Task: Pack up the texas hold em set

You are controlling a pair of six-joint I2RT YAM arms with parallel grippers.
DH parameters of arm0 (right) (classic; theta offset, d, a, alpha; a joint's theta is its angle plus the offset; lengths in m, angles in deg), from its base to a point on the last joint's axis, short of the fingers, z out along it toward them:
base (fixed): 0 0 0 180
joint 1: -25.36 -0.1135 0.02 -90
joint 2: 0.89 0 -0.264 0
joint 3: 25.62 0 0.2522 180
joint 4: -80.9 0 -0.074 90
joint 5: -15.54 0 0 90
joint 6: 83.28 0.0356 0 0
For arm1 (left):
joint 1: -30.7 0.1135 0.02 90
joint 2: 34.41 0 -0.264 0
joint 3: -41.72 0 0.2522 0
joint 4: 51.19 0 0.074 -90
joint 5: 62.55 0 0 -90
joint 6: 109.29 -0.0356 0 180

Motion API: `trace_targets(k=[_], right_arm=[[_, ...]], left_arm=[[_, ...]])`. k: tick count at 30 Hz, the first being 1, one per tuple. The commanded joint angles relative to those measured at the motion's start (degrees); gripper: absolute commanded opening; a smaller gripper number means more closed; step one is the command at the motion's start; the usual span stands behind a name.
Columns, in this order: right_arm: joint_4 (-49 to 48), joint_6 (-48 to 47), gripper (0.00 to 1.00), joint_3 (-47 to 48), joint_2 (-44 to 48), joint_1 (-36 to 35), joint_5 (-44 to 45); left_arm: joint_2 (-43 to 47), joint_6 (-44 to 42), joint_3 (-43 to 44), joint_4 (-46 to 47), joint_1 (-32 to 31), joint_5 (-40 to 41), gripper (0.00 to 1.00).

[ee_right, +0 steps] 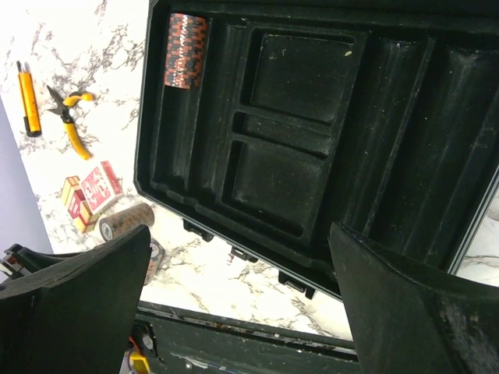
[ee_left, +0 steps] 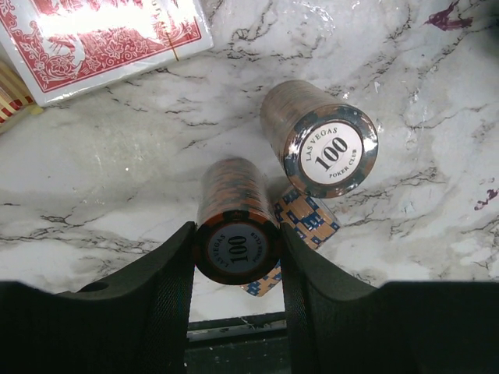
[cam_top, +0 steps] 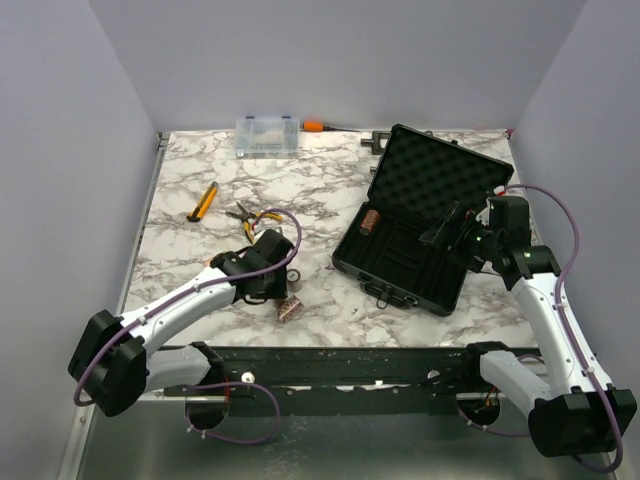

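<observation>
At the near side of the tabletop (ee_left: pixel 117 179), the left end effector (ee_left: pixel 236 234) is gripping a brown-red chip roll (ee_left: pixel 234 195), its fingers set narrow and both pads pressing the roll's sides. Just beyond, a second chip roll (ee_left: pixel 316 136) is standing upright, its "100" end facing the camera, with a few loose chips (ee_left: pixel 306 220) lying between the two. Farther off, a red-backed card deck (ee_left: pixel 101 35) is resting flat. To the right, the right end effector (ee_right: pixel 238 234) is hovering with fingers spread wide, holding nothing, above the open black case (ee_right: pixel 312 156), where a third chip roll (ee_right: pixel 185 51) is sitting in an end channel. At the far edge, a clear organizer box (cam_top: pixel 267 135) is standing.
</observation>
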Motion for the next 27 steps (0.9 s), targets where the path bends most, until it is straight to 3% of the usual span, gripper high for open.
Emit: trace_targets(k=[1, 9, 13, 21, 27], right_arm=[[0.1, 0.6, 1.00, 1.9, 1.0, -0.1, -2.9], [-1.4, -2.8, 1.00, -0.1, 2.6, -0.1, -7.3], [-1.7, -6.3, 1.00, -0.6, 2.3, -0.1, -14.1], [5.0, -0.4, 1.00, 0.8, 3.8, -0.1, -20.9], [6.6, 5.6, 1.00, 8.8, 3.4, -0.2, -24.6]], left_arm=[[5.0, -0.6, 2.0, -2.4, -0.2, -2.8, 0.00], [11.8, -2.5, 2.9, -5.3, -0.2, -7.1, 0.00], [15.2, -5.0, 3.5, -6.8, -0.2, -9.4, 0.00], [20.3, -7.0, 6.1, -13.9, -0.2, -16.3, 0.00], [24.1, -7.1, 4.2, -16.9, -0.2, -21.9, 0.00]])
